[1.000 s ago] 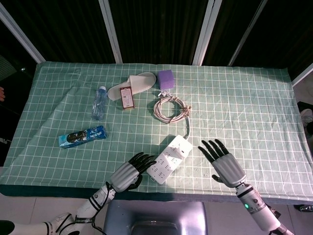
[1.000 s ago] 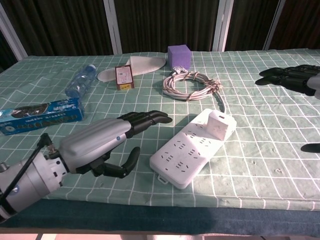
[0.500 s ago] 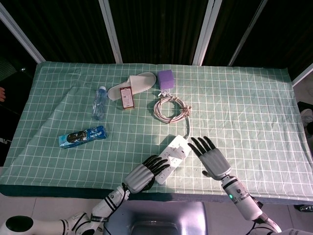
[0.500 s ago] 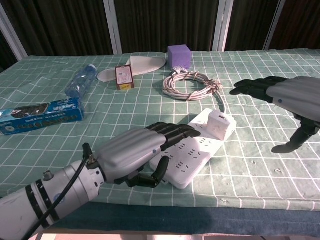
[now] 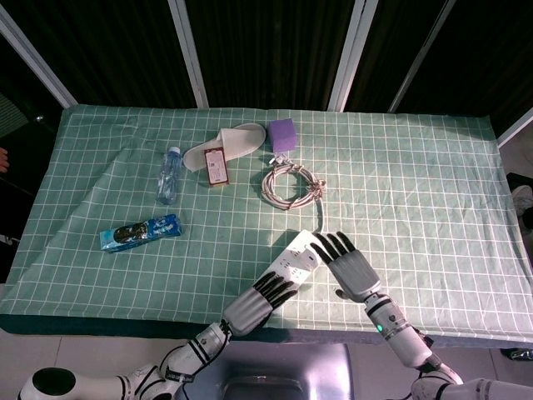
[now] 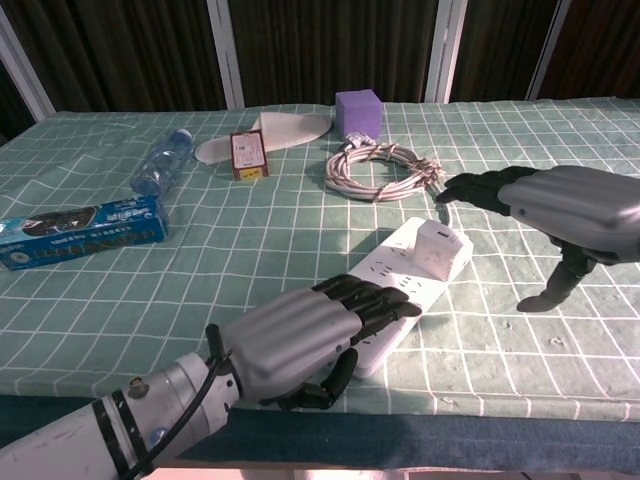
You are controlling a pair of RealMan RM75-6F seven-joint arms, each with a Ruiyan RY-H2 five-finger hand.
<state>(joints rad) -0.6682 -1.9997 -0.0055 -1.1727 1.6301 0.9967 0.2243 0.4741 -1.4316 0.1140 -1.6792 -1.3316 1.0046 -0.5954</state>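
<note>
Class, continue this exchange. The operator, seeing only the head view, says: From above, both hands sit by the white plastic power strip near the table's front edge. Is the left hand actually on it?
Observer: In the chest view the left hand lays its black fingers flat on the near end of the white plastic power strip. Its thumb curls in beside that end.
Operator: And the right hand?
Observer: The right hand hovers above the green checked tablecloth, palm down and thumb hanging, clear of the strip.
Operator: Is anything on the strip?
Observer: A white block stands up from its far end, towards the coiled grey cable.
</note>
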